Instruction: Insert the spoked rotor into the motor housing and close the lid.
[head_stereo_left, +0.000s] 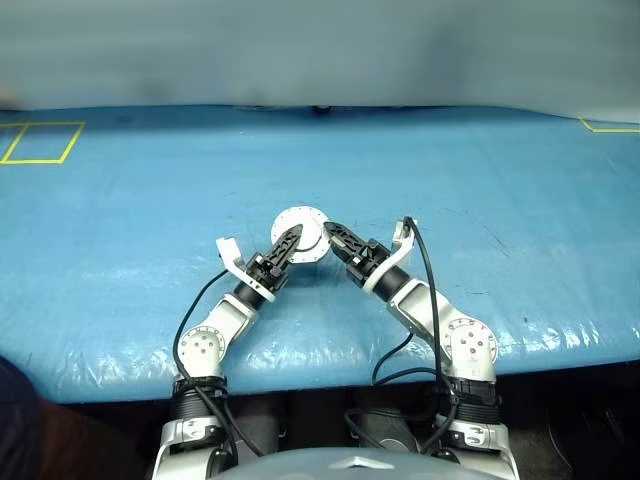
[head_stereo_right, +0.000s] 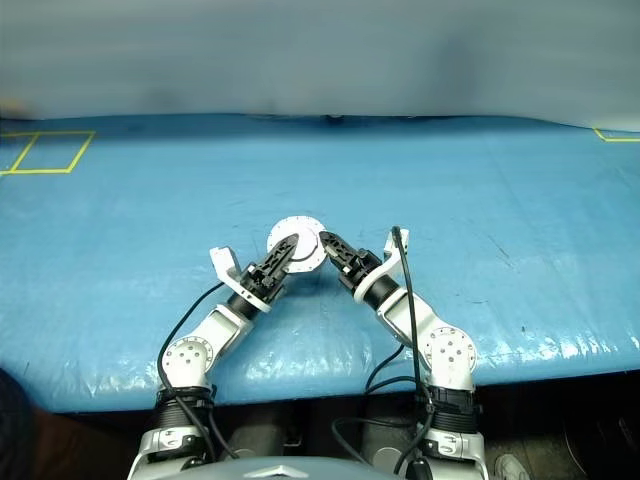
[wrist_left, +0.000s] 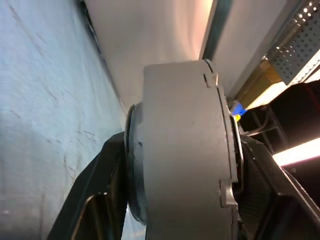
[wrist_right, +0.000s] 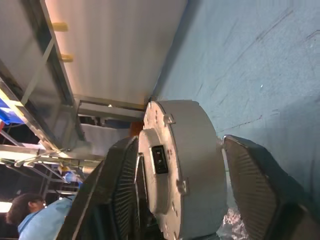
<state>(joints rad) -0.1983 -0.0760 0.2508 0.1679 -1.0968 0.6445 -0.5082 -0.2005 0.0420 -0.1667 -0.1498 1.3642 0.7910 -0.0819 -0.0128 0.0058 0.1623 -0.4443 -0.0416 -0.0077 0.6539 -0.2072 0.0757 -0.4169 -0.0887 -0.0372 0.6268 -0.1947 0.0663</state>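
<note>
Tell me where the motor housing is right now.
The motor housing is held mid-table just above the blue cover, lid shut, between the left gripper and right gripper.

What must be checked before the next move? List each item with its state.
1. Left gripper gripping the motor housing: ok, in the left wrist view its fingers press on both flat faces.
2. Right gripper open: ok, a gap shows between one finger and the housing.
3. Lid shut on the housing: ok, no gap at the seam.
4. Spoked rotor inside: cannot tell, the closed housing hides it.
5. Housing resting on the blue table: no; it is held flat between the grippers.
</note>
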